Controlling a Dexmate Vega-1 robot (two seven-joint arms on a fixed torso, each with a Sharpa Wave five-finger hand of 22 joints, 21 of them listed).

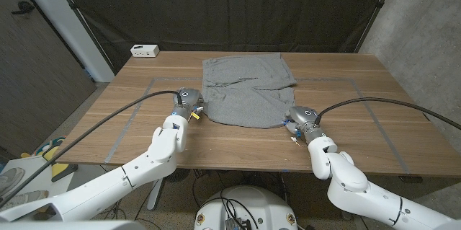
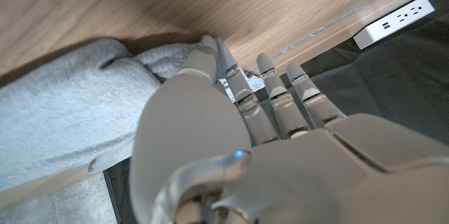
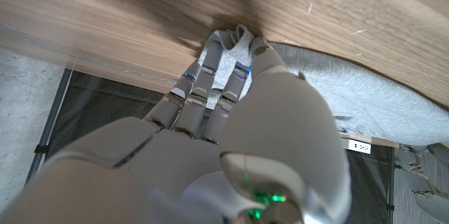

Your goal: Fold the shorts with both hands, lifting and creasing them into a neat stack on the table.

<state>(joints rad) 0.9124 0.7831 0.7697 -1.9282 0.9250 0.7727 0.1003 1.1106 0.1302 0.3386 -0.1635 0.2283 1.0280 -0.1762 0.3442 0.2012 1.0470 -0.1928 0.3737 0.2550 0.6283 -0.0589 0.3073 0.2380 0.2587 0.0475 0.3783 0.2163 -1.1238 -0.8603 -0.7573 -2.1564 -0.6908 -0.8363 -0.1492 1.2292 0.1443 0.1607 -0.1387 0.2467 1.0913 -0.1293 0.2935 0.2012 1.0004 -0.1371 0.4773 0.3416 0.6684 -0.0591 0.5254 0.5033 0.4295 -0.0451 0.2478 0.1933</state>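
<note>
Fingers [image 3: 235, 45] of the right hand [image 1: 300, 120] pinch one near corner of the grey shorts [image 1: 248, 89], the left hand [image 1: 189, 102] pinching the other, at centre frame on the table [image 1: 360, 86]. A level, simultaneous lift should keep the crease straight.

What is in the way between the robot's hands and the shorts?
Nothing visible. The left hand and the right hand are already at the near corners of the shorts, fingers on the cloth. The only other thing, a white power strip, lies at the table's far left corner.
</note>
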